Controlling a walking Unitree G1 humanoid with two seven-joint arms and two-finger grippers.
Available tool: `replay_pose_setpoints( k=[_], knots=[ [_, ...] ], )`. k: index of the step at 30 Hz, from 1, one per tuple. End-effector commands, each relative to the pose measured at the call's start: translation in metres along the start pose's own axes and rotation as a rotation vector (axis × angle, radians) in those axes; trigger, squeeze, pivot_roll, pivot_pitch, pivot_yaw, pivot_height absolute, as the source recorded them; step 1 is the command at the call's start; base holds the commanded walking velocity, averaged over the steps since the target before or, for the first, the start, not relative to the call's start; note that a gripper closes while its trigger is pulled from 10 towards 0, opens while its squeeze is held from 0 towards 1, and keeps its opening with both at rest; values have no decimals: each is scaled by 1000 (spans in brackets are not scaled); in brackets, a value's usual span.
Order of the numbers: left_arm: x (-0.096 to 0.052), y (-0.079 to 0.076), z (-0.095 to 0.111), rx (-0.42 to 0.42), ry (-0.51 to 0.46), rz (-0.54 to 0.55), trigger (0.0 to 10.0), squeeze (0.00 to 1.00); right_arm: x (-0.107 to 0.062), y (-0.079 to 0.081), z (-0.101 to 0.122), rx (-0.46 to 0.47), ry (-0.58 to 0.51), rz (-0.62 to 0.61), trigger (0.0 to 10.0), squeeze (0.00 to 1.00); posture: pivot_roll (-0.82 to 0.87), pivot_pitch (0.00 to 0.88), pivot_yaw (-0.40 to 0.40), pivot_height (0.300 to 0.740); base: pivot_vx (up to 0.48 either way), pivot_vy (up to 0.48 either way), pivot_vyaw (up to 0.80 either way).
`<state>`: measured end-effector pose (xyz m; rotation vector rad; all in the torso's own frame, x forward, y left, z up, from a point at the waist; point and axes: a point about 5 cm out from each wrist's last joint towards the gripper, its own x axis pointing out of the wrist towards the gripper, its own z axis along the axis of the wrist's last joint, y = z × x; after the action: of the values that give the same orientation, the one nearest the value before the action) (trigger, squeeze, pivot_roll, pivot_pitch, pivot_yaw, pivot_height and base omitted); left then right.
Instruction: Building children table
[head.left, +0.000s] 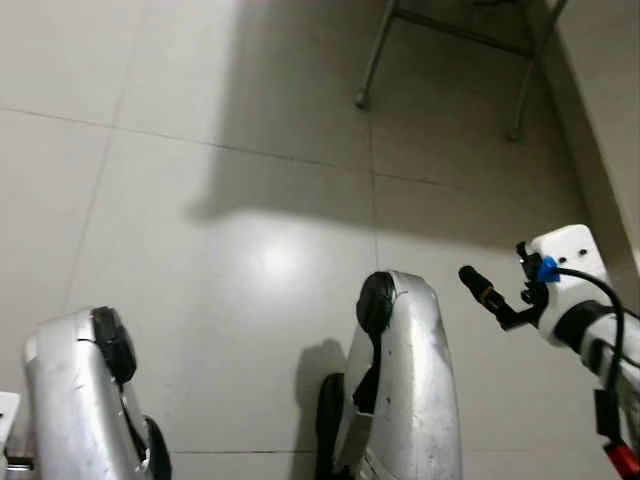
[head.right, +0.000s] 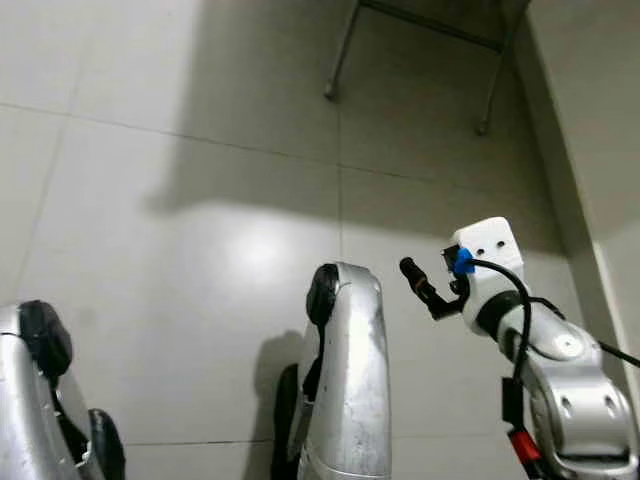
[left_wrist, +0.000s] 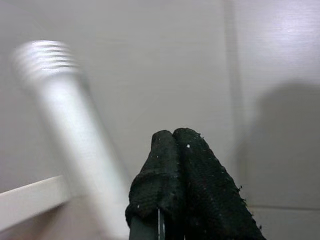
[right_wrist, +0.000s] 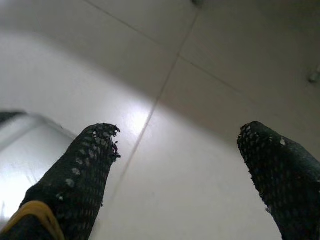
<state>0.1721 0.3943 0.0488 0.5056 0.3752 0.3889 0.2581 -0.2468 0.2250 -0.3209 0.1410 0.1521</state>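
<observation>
1. Left eye view: a pale tiled floor (head.left: 200, 200) lies below the robot, with two silver knees, one (head.left: 405, 370) in the middle and one (head.left: 80, 390) at the lower left. The right arm (head.left: 590, 320) reaches in from the right edge with a white wrist block and a blue clip. At the top stand two thin metal legs (head.left: 375, 60) of some frame. No writing can be read.
2. Right eye view: the same floor, knees and arm; one black finger (head.right: 420, 283) juts from the right wrist.
3. Left wrist view: the left gripper (left_wrist: 172, 145) has its two black fingertips pressed together with nothing between them. Beside them is one blurred white table leg (left_wrist: 75, 135) with a ribbed, threaded end, and a white edge (left_wrist: 30, 200) near it.
4. Right wrist view: the right gripper (right_wrist: 180, 145) spreads its two fingers wide apart, empty, over the tiles.
</observation>
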Motion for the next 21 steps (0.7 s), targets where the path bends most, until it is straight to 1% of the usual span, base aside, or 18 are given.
replay_pose_setpoints(
  k=[1, 2, 3, 4, 6, 7, 8, 10, 12, 14, 16, 17, 18, 19, 21],
  knots=[
    [-15, 6, -22, 20, 90, -10, 10000, 0, 1, -1, -12, 23, 35, -31, 10000, 0, -58, 392, -180, 300, 0, 0, 0],
    [-17, 15, -21, 24, 82, 15, 10000, 0, 3, 1, -14, 34, 33, -34, 10000, 0, -39, 385, -175, 300, 0, 0, 0],
    [-16, 24, -15, 26, 55, 45, 10000, 0, 5, 3, -15, 43, 29, -37, 10000, 0, -26, 379, -171, 300, 0, 0, 0],
    [-16, 24, -15, 26, 55, 45, 10000, 0, 5, 3, -15, 43, 29, -37, 10000, 0, -26, 379, -171, 300, 0, 0, 0],
    [-13, 36, -1, 30, 0, 79, 10000, 0, 9, 5, -16, 58, 23, -42, 10000, 0, -8, 371, -166, 300, 0, 0, 0],
    [-13, 36, -1, 30, 0, 79, 10000, 0, 9, 5, -16, 58, 23, -42, 10000, 0, -8, 371, -166, 300, 0, 0, 0],
    [-8, 43, 20, 32, -81, 99, 10000, 0, 13, 9, -16, 70, 14, -43, 10000, 0, 6, 365, -156, 300, 0, 0, 0],
    [-5, 44, 39, 33, -156, 100, 10000, 0, 17, 12, -16, 87, 6, -43, 10000, 0, 20, 356, -150, 300, 0, 0, 0],
    [-4, 44, 54, 47, -210, 95, 10000, 0, 19, 16, -18, 100, 2, -44, 10000, 0, 42, 344, -139, 300, 0, 0, 0],
    [-4, 44, 58, 51, -223, 93, 10000, 0, 20, 17, -18, 104, 1, -45, 10000, 0, 42, 344, -139, 300, 0, 0, 0],
    [-4, 43, 73, 57, -270, 80, 10000, 0, 21, 20, -22, 130, 0, -53, 10000, 0, 72, 322, -115, 305, 0, 0, 0],
    [-4, 43, 73, 57, -270, 80, 10000, 0, 21, 20, -22, 130, 0, -53, 10000, 0, 72, 322, -115, 305, 0, 0, 0],
    [-4, 41, 81, 60, -298, 66, 10000, 0, 22, 22, -25, 146, 1, -60, 10000, 0, 92, 308, -101, 310, 0, 0, 0],
    [-4, 41, 81, 60, -298, 66, 10000, 0, 22, 22, -25, 146, 1, -60, 10000, 0, 92, 308, -101, 310, 0, 0, 0],
    [-3, 36, 94, 64, -333, 39, 10000, 0, 23, 27, -29, 175, 3, -71, 10000, 0, 115, 284, -86, 320, 0, 0, 0]
  ],
)
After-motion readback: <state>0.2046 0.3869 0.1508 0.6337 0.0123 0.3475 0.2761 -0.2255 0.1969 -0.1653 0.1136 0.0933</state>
